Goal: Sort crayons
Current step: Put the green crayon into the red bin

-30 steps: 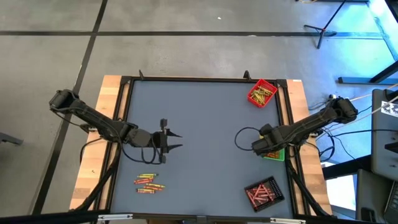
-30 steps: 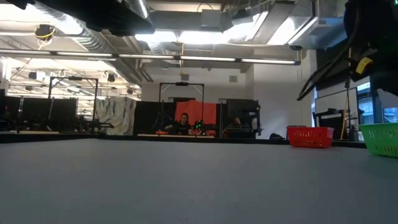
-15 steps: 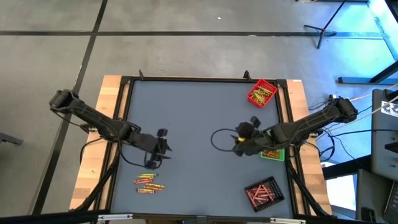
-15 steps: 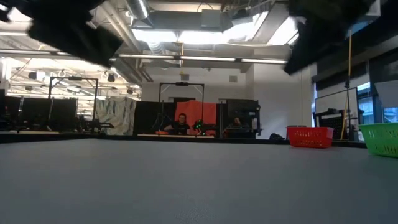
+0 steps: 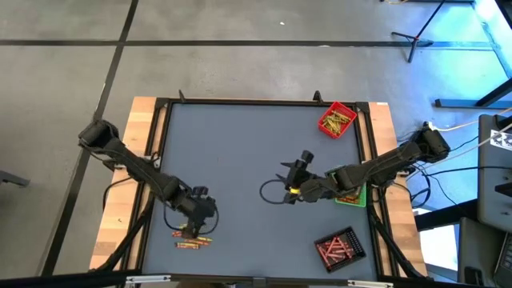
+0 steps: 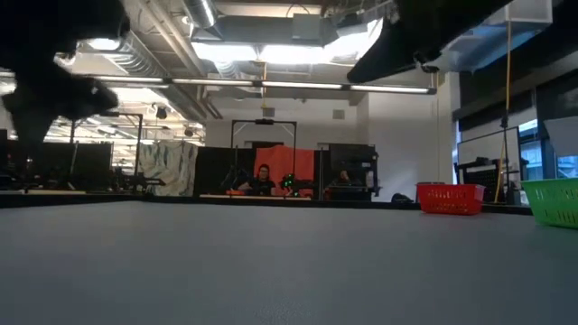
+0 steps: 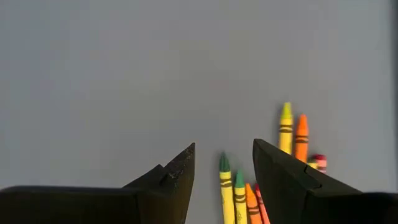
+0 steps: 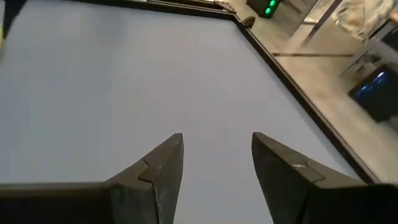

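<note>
A small pile of crayons [image 5: 192, 234] in yellow, orange, red and green lies flat on the grey table near its front left. My left gripper [image 5: 197, 218] hangs just above and behind the pile, pointing steeply down. It is open [image 7: 224, 155], and two green-tipped yellow crayons [image 7: 226, 186] lie in line with the gap, with others [image 7: 293, 134] beside one finger. My right gripper [image 5: 299, 171] hovers over the table's middle, right of centre. It is open [image 8: 217, 146] with only bare table between its fingers.
A red tray [image 5: 337, 119] with yellow crayons sits at the far right corner. A green tray [image 5: 355, 197] lies partly under my right arm at the right edge. A black tray [image 5: 339, 248] with red crayons is at the near right. A cable loops [image 5: 270, 192] below my right wrist.
My left gripper has gone toward the table's near edge and down onto the crayon pile, tipping from nearly level to steeply downward. My right gripper has left the green tray and swung toward the table's middle, turning up from pointing down to nearly level.
</note>
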`<state>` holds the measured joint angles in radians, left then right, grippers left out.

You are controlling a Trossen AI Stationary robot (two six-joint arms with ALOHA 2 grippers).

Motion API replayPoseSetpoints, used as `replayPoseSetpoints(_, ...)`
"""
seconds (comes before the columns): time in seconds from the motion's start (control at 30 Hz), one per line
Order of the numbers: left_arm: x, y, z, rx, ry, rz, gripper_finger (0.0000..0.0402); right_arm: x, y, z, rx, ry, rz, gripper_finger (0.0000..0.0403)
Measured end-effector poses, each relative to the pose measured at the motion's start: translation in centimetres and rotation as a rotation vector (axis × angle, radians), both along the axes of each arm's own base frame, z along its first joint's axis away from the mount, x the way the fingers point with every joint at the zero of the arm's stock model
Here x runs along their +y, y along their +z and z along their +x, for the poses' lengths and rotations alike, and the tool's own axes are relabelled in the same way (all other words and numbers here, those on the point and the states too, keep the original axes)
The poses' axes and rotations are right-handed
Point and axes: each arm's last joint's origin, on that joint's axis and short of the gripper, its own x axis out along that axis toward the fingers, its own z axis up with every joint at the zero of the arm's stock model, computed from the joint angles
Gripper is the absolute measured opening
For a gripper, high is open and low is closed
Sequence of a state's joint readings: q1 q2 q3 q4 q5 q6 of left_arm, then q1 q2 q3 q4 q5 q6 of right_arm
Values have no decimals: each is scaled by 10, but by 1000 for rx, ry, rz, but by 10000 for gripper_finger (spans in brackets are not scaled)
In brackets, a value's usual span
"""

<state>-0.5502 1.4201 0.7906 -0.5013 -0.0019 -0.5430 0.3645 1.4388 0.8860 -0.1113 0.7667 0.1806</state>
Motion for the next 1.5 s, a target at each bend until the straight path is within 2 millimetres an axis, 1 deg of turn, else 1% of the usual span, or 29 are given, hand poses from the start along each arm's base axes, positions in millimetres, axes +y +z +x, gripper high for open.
replayPoseSetpoints(0.03,-2,-4,1,27,20,0,144,0,-2,2,4,-1,-5,188)
replayPoseSetpoints(0.17,-7,-19,5,119,77,-19,144,-10,-9,8,40,-26,-36,188)
replayPoseSetpoints(0.27,-9,-29,5,183,101,-25,144,-21,-8,10,37,-62,-35,188)
replayPoseSetpoints(0.43,-10,-34,5,220,111,-35,144,-35,-8,13,39,-107,-33,188)
replayPoseSetpoints(0.53,-8,-34,4,228,127,-8,144,-40,-9,14,47,-97,-10,188)
replayPoseSetpoints(0.9,-5,-41,-1,252,150,-1,144,-38,-9,15,53,-50,30,188)
replayPoseSetpoints(1.1,1,-45,-3,266,155,6,142,-37,-10,15,51,-30,65,188)
replayPoseSetpoints(1.23,3,-45,-2,264,133,15,118,-36,-10,15,50,-24,79,188)
replayPoseSetpoints(1.5,3,-45,-2,242,31,46,37,-36,-11,16,52,-24,80,188)
